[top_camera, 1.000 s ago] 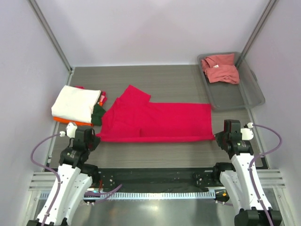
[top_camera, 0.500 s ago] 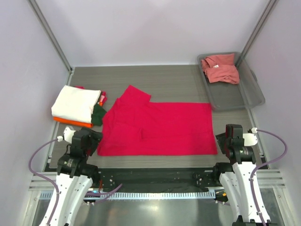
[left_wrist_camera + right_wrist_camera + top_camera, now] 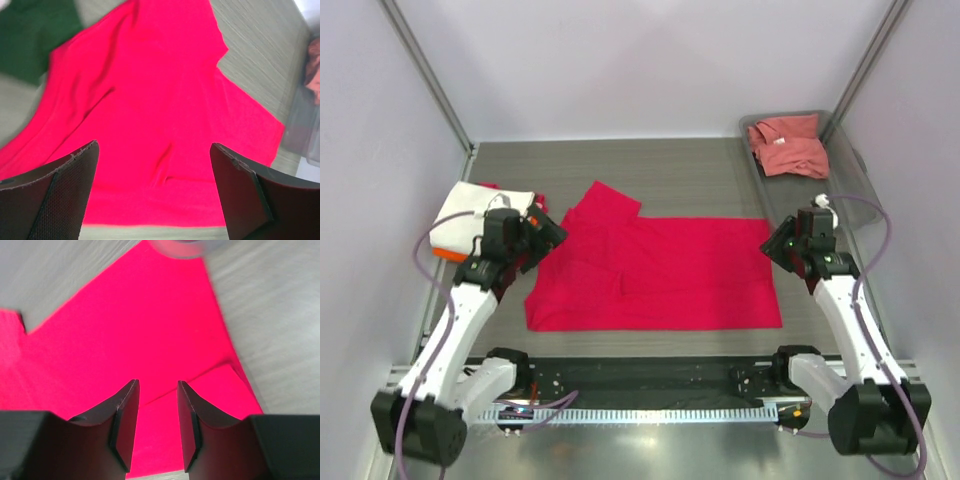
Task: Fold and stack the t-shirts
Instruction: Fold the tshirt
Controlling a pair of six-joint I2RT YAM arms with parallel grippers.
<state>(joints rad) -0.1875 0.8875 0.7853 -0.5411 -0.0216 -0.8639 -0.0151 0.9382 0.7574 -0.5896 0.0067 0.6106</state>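
Arms stretched forward, wrists tipped down. Left gripper (image 3: pixel 547 234) jaws wide apart, over the crimson t-shirt (image 3: pixel 660 270) at its left edge. Right gripper (image 3: pixel 772 243) jaws narrowly apart, empty, over its right edge.

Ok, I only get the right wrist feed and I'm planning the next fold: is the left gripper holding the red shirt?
Observer: No. The left gripper is wide open over the red shirt, with nothing between its fingers.
Operator: Where is the folded pile?
Observer: At the table's left edge, beside that arm: a white shirt lies on top of an orange shirt.
Operator: Any shirts not folded yet?
Observer: Yes, a pink shirt lies crumpled in the grey tray at the far right.
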